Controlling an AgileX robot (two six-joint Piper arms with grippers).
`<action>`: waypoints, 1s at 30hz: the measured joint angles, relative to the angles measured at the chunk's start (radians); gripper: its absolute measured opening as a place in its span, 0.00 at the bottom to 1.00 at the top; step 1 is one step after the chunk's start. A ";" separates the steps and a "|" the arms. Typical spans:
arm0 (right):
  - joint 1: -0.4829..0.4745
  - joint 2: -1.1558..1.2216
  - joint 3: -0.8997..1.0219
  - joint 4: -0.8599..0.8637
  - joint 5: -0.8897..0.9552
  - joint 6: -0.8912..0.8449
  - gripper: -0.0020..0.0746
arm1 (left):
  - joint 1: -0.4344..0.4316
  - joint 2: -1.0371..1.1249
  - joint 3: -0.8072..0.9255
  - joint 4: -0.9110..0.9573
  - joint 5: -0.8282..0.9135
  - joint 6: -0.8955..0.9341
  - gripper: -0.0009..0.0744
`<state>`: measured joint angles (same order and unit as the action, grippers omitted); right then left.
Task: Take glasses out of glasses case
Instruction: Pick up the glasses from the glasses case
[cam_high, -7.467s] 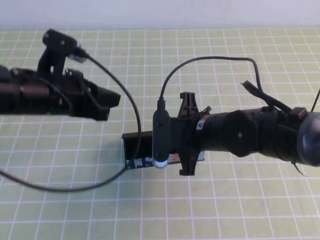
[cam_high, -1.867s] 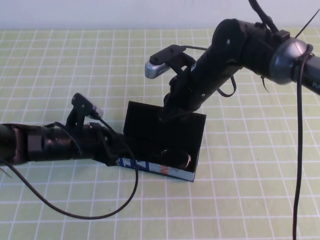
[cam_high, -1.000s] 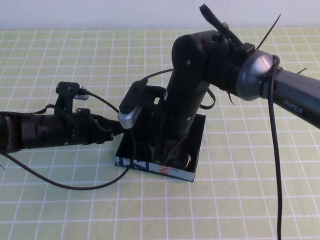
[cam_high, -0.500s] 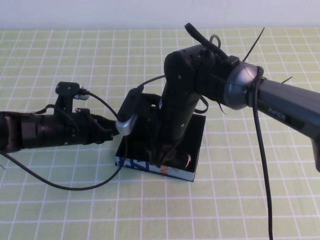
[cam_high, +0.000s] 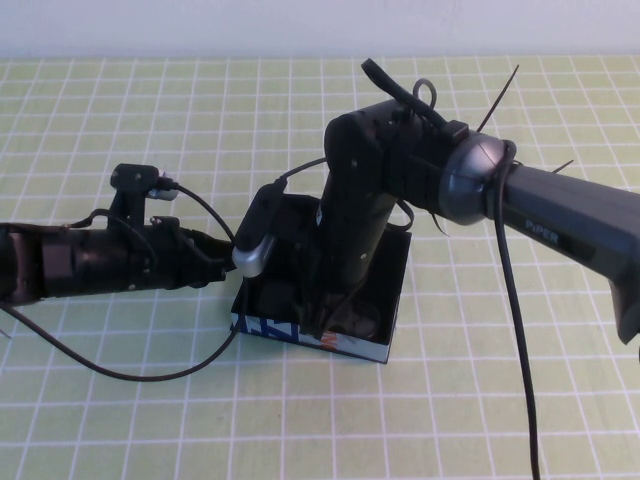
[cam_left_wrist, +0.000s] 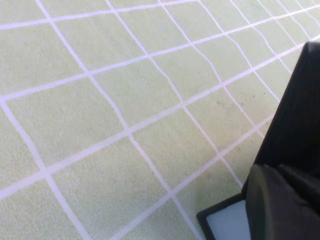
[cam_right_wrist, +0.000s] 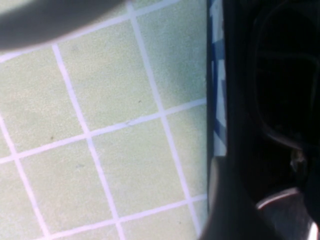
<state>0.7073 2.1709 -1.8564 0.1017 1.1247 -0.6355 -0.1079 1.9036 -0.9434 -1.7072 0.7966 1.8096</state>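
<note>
The green gridded mat (cam_high: 120, 400) is occupied near its centre by the glasses case (cam_high: 395, 290), whose flap is laid back toward 12 o'clock. Over the last second the right arm has been lowered a little further into the open case, while the left arm has been kept where it was. From this it is judged that the reach is nearly finished and that a grasp is next.

The right gripper (cam_high: 325, 318) is sunk into the case interior; how far it is opened, and whether anything is held, cannot be told. The left gripper (cam_high: 225, 268) is pressed against the case's 9 o'clock end, its opening likewise hidden.

The glasses (cam_right_wrist: 282, 75) are lying inside the case, directly beneath the right gripper and slightly toward 3 o'clock.
</note>
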 joint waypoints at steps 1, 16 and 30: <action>0.000 0.000 0.000 -0.004 0.000 0.000 0.41 | 0.000 0.000 0.000 0.000 0.000 0.000 0.01; 0.002 -0.014 -0.036 -0.052 -0.021 0.055 0.41 | 0.000 0.000 0.000 0.005 0.000 0.000 0.01; 0.002 0.003 -0.049 -0.111 -0.030 0.070 0.40 | 0.000 0.000 0.000 0.014 0.000 0.000 0.01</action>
<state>0.7094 2.1744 -1.9050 -0.0093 1.0945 -0.5651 -0.1079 1.9036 -0.9434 -1.6937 0.7966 1.8096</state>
